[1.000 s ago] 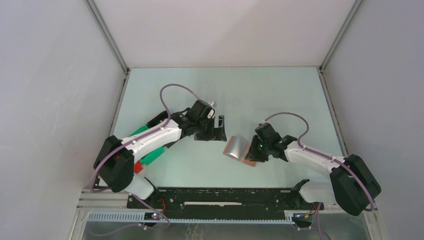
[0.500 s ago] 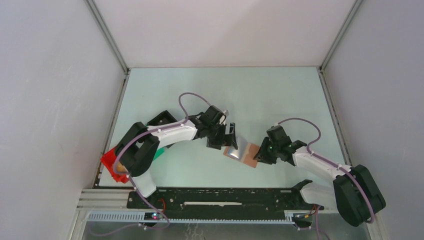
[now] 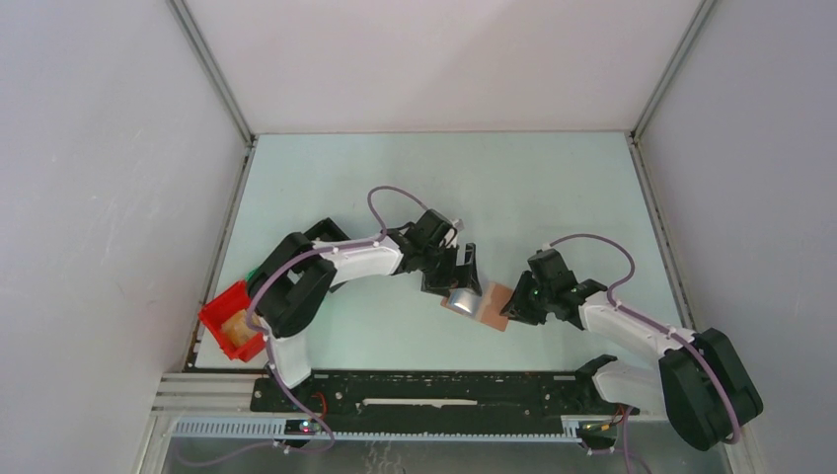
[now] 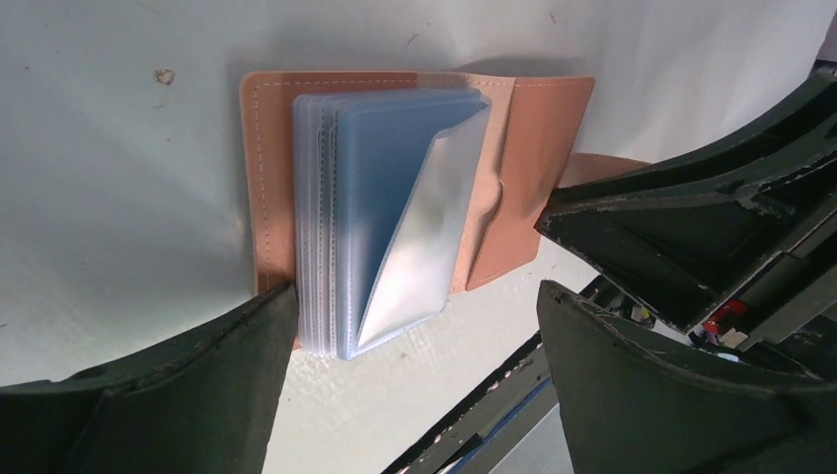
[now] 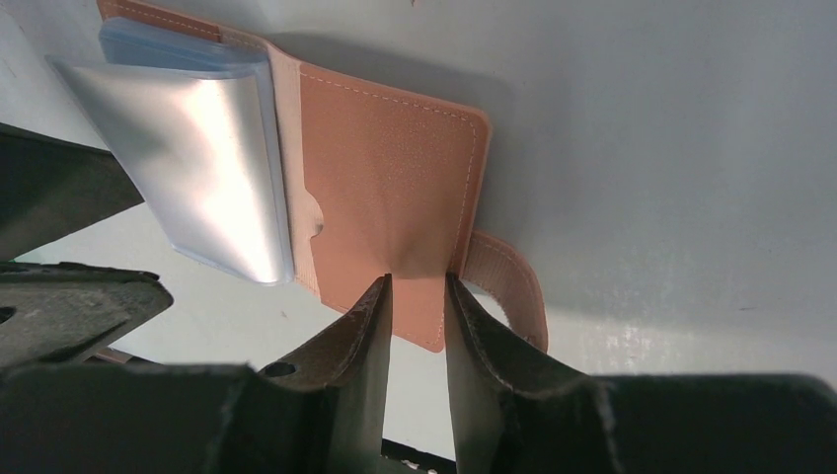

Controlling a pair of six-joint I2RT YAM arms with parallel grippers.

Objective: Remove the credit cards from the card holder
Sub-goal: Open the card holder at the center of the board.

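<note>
The tan card holder (image 3: 491,301) lies open on the table, in the middle. Its stack of clear sleeves (image 4: 395,217) shows the pale blue-grey credit cards inside; the top sleeve curls up, silvery (image 5: 202,168). My left gripper (image 4: 415,296) is open wide just above the sleeves, one finger at the holder's left edge, touching nothing I can see. My right gripper (image 5: 417,286) is shut on the holder's right flap (image 5: 390,168), which puckers between its fingertips, next to the closing tab (image 5: 513,286).
A red bin (image 3: 233,321) stands at the near left corner beside the left arm's base. Grey walls close the table on three sides. The black rail (image 3: 444,390) carrying both arm bases runs along the near edge.
My left arm has swung right and down until its open gripper is over the holder, uncovering the red bin. The right gripper shifted slightly right; the holder stayed put.
</note>
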